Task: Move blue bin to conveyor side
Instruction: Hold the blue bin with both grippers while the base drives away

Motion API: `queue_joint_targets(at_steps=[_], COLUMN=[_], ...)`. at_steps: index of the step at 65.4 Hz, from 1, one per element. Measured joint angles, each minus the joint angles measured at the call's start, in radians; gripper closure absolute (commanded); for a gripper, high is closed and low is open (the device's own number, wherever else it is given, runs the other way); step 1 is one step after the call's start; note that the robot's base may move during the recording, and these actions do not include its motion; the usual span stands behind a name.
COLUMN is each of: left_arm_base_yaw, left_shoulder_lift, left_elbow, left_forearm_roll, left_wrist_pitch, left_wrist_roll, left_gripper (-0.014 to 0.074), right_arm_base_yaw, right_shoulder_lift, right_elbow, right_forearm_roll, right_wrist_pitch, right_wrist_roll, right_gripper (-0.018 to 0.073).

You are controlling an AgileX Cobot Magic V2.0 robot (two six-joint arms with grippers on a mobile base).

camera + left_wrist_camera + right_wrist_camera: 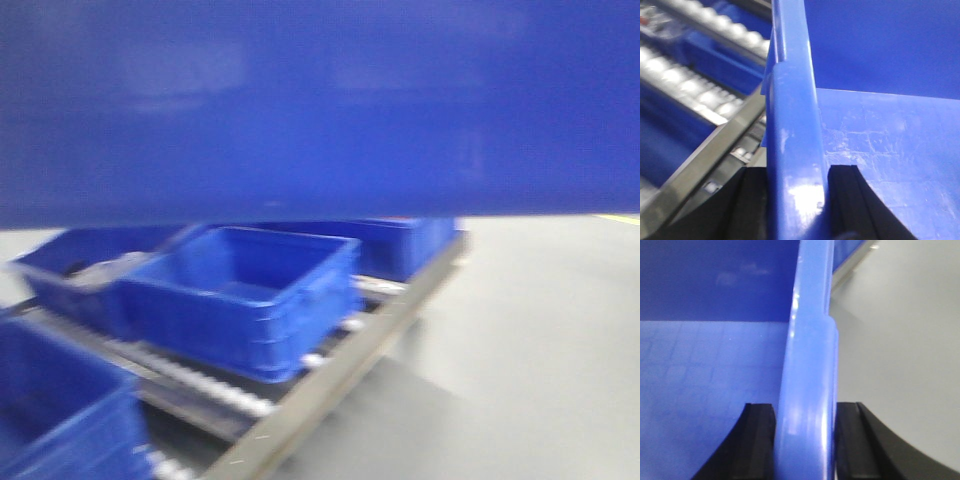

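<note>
Astride blue bin rim, left fingers, right fingers, clamped

The blue bin is seen as a large glossy plastic crate. Its smooth wall fills the whole upper part of the blurred front view, nearer than the roller rack and above it in the picture. The bottom edge is carried almost level across that view. The thick rolled left rim, on the side towards the rack, is clamped between the black fingers of the left gripper. The right rim, on the side away from the rack, is clamped in the same way by the right gripper. The inner floor is marked with pale scuffs and a faint grid.
</note>
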Motion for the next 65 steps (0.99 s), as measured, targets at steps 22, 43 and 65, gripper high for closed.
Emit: queue_joint_targets(at_steps=[22,43,65], left_arm_base_yaw=[0.000,0.000,0.000], left_shoulder_lift=[0.000,0.000,0.000], left_elbow=[0.000,0.000,0.000], left_forearm_roll=[0.000,0.000,0.000], left_wrist_pitch=[0.000,0.000,0.000], left_wrist_roll=[0.000,0.000,0.000], left_gripper=[0.0615,0.0615,0.0615], right_arm_base_yaw=[0.000,0.000,0.000], right_shoulder_lift=[0.000,0.000,0.000], right_elbow=[0.000,0.000,0.000], right_forearm_roll=[0.000,0.000,0.000], right_wrist_pitch=[0.000,0.000,0.000], right_wrist_roll=[0.000,0.000,0.000], right_gripper=[0.0637,0.0637,0.0637])
